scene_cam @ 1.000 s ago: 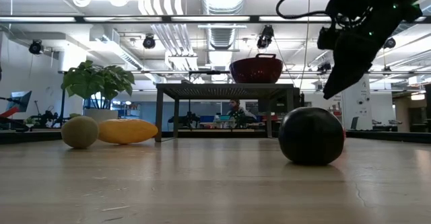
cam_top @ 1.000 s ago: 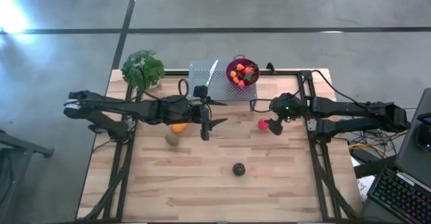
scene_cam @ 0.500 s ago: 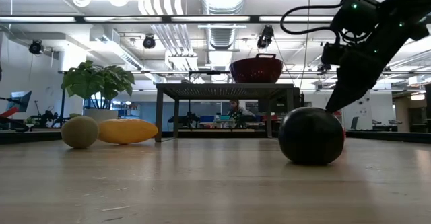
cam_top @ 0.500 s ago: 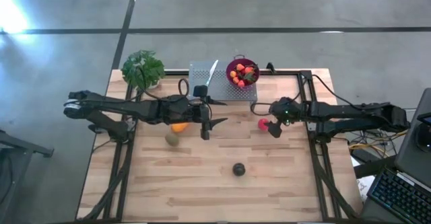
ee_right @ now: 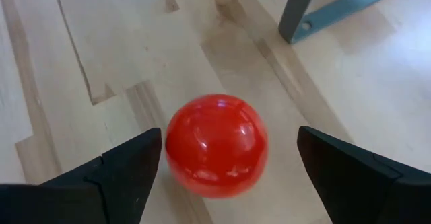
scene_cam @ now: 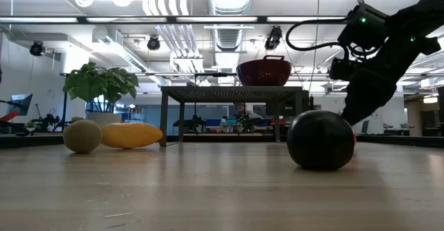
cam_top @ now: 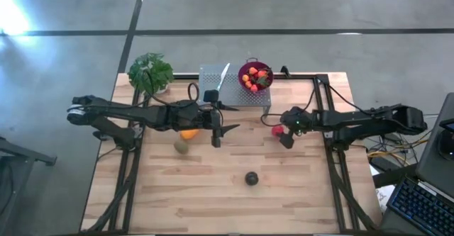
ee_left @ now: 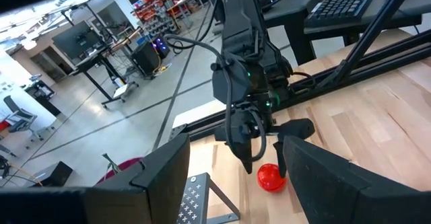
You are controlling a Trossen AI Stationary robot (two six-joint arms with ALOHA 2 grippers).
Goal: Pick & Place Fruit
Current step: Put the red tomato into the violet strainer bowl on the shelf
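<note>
the right gripper [ee_right: 222, 177] is lowering around the red ball [ee_right: 217, 145] right of the bench's middle, fingers apart, bracketing it, probably ready to close; the left gripper [cam_top: 217, 128] is waiting mid-bench, fingers apart.

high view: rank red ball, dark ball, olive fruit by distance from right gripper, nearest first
1. red ball: on the table between the open fingers of the right gripper.
2. dark ball: toward the table's front edge, near the middle.
3. olive fruit: far across, under the left arm.
</note>
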